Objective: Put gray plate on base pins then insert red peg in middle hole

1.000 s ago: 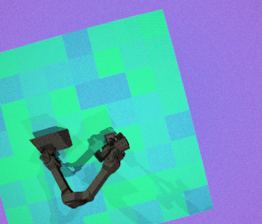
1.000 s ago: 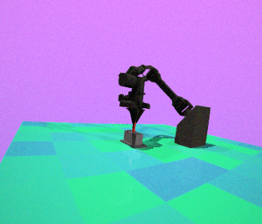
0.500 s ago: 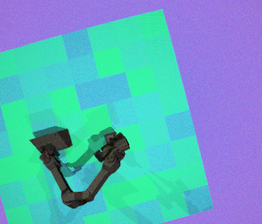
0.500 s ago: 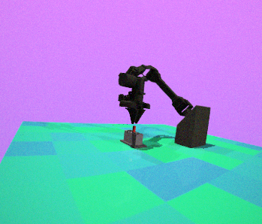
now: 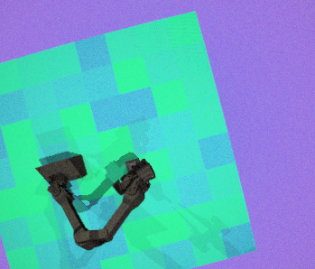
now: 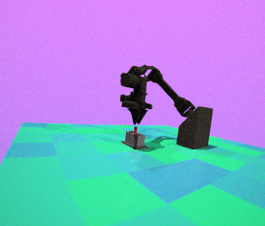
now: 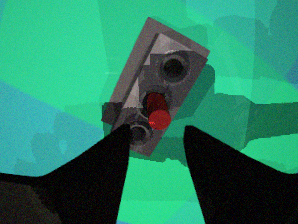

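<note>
The gray plate lies on the base, looking flat, with a round opening near each end. Dark round shapes show in the two end openings; whether they are pin tops is hard to tell. The red peg stands about upright in the middle hole, its upper part sticking out above the plate. How deep it sits is hidden. My gripper is open and empty, its fingertips just above the peg's top, one on each side in the wrist view.
The arm's own base block stands on the checkered green and blue surface, to the right of the plate in the exterior view. The arm arches over to the plate. In the top view the arm's end hides the plate and peg.
</note>
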